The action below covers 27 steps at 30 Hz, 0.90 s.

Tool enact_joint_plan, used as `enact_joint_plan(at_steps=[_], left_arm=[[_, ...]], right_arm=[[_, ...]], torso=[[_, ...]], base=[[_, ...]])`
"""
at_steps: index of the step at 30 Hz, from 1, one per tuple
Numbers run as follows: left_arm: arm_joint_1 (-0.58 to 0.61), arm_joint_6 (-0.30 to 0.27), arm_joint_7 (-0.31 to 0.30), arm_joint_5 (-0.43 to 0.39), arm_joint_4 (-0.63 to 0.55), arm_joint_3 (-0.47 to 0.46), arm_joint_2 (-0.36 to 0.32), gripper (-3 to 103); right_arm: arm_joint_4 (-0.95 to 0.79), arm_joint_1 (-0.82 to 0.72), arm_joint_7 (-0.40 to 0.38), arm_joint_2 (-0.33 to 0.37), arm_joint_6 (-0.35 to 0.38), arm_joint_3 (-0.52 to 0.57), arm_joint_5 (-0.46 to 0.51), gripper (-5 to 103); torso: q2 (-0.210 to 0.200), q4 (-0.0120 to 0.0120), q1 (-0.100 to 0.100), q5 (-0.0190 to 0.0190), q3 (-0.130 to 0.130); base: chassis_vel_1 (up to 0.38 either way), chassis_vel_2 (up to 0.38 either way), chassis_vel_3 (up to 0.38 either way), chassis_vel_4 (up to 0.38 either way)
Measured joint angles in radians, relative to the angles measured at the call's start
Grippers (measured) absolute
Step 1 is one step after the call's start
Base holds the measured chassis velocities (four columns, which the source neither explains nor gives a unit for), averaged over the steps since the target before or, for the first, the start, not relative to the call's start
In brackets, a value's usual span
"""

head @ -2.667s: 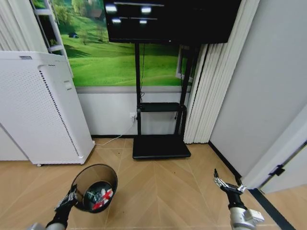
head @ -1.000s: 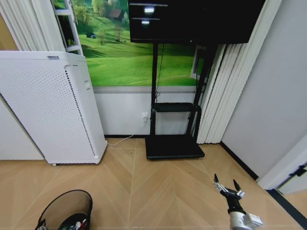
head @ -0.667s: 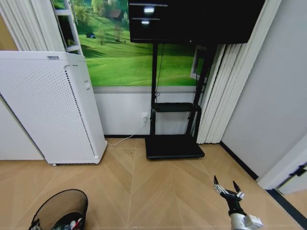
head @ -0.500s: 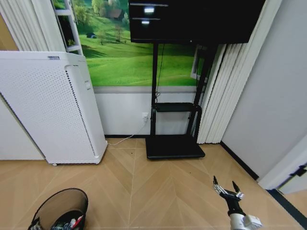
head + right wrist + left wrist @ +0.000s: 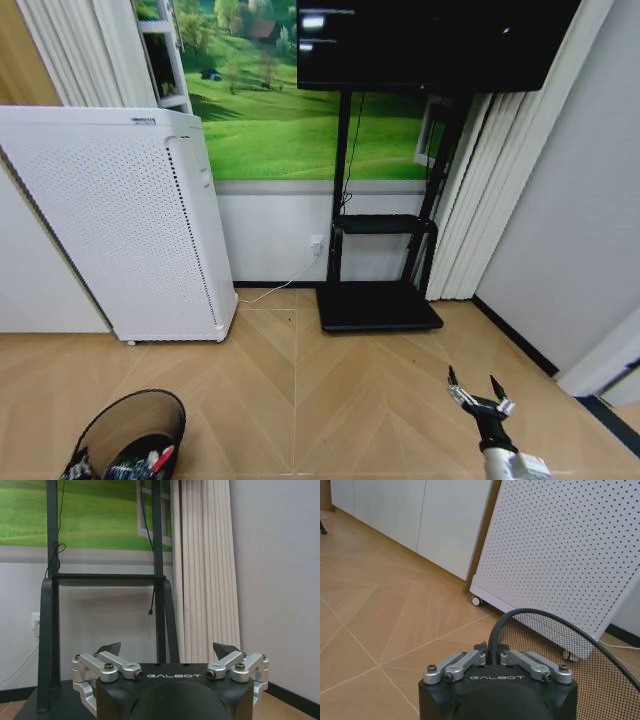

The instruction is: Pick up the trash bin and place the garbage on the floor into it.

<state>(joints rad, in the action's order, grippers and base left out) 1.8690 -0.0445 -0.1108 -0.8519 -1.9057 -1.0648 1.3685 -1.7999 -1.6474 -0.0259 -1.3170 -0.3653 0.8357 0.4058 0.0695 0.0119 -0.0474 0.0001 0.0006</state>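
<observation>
The black wire-mesh trash bin (image 5: 130,432) hangs at the lower left of the head view, just over the floor (image 5: 330,400). My left gripper (image 5: 76,467) holds it at the near rim. In the left wrist view the left gripper (image 5: 491,655) is shut on the trash bin's black rim (image 5: 540,614). Red-and-white garbage (image 5: 152,462) lies inside the bin. My right gripper (image 5: 478,392) is held up at the lower right, open and empty. The right wrist view shows the right gripper (image 5: 167,650) with its fingers spread wide.
A tall white perforated appliance (image 5: 120,220) stands at the left against the wall, close behind the bin (image 5: 570,555). A black TV stand (image 5: 380,300) with a screen is straight ahead, white slatted blinds (image 5: 470,200) to its right. Bare parquet lies between.
The whole picture has slid to the right, so the camera has turned. The bin stays held in my left gripper, low at the view's left. The right gripper stays open.
</observation>
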Motion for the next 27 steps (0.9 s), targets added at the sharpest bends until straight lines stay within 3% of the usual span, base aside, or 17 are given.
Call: enact_joint_plan(at_steps=[13, 27], left_arm=[[-0.033, -0.017, 0.020, 0.006, 0.061, 0.032, -0.009, 7], [-0.010, -0.053, -0.016, 0.002, 0.069, 0.028, -0.014, 7]], right_arm=[[0.001, 0.001, 0.001, -0.005, -0.002, -0.005, -0.003, 100], [0.012, 0.011, 0.002, -0.010, -0.003, -0.013, -0.014, 100]], torso=[[0.000, -0.0002, 0.000, -0.0001, 0.000], [0.000, 0.0000, 0.000, 0.0000, 0.000]], base=[[-0.027, -0.016, 0.017, 0.016], [0.000, 0.000, 0.000, 0.000]])
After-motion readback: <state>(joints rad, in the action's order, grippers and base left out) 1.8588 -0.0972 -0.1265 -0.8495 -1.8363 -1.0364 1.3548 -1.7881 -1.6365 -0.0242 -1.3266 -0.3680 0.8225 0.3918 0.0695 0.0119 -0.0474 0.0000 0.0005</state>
